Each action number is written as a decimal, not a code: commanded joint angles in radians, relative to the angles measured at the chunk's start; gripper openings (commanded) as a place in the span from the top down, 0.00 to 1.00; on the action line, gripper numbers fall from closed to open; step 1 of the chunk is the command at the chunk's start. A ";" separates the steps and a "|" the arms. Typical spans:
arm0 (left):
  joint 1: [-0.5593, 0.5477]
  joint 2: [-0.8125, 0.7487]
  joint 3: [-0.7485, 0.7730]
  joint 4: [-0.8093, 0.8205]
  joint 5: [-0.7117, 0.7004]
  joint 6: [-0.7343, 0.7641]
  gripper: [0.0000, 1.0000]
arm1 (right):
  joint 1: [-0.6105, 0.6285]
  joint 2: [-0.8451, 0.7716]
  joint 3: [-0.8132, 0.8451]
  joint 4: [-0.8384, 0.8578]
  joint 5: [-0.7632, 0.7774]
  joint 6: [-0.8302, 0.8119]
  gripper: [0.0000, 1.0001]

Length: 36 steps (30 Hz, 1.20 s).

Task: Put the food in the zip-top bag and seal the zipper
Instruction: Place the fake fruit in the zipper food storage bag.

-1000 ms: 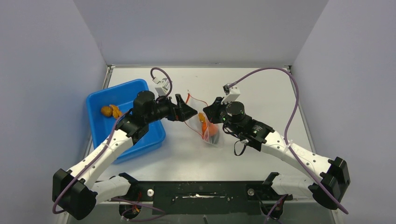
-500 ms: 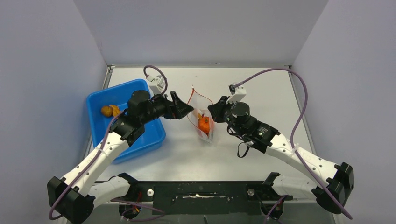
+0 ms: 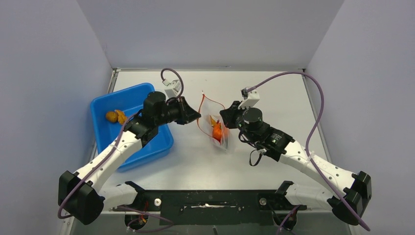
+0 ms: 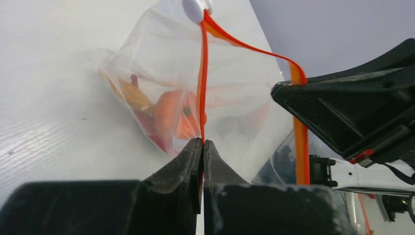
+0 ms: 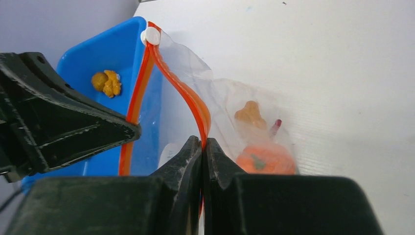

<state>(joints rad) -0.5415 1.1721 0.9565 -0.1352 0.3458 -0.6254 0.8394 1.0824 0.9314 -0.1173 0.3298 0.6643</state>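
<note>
The clear zip-top bag (image 3: 218, 128) hangs between my two grippers in mid-table, its mouth spread. Its red-orange zipper (image 4: 202, 88) has two lips and a white slider (image 5: 150, 35) at the far end. My left gripper (image 4: 202, 142) is shut on one lip. The other lip (image 5: 188, 98) is pinched in my right gripper (image 5: 202, 142), also shut. Inside the bag lie food pieces: an orange round fruit (image 5: 266, 159), a yellow-brown lump (image 5: 249, 113) and a slim red chili (image 5: 275, 126). Another yellow-brown lump (image 3: 115, 116) sits in the blue tray.
The blue tray (image 3: 98, 105) stands at the left, under my left arm. Grey walls close the table at the left, back and right. Purple cables (image 3: 313, 98) loop above both wrists.
My left gripper was open beside the bag; it has shut on the zipper's left lip. The bag has been raised a little and its mouth pulled wider.
</note>
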 commanded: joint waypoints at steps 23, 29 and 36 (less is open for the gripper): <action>-0.002 0.096 0.027 0.238 0.129 -0.051 0.63 | -0.093 -0.114 -0.078 0.021 0.063 -0.021 1.00; 0.009 0.082 0.049 0.097 0.044 0.035 0.33 | -0.094 -0.076 -0.114 0.076 0.006 0.004 1.00; 0.044 0.022 0.083 -0.076 -0.108 0.122 0.19 | -0.095 -0.073 -0.119 0.110 -0.033 0.006 1.00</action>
<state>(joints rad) -0.5255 1.2640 0.9695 -0.1135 0.3599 -0.5877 0.7414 1.0248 0.8040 -0.1074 0.3195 0.6621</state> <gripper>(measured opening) 0.783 0.031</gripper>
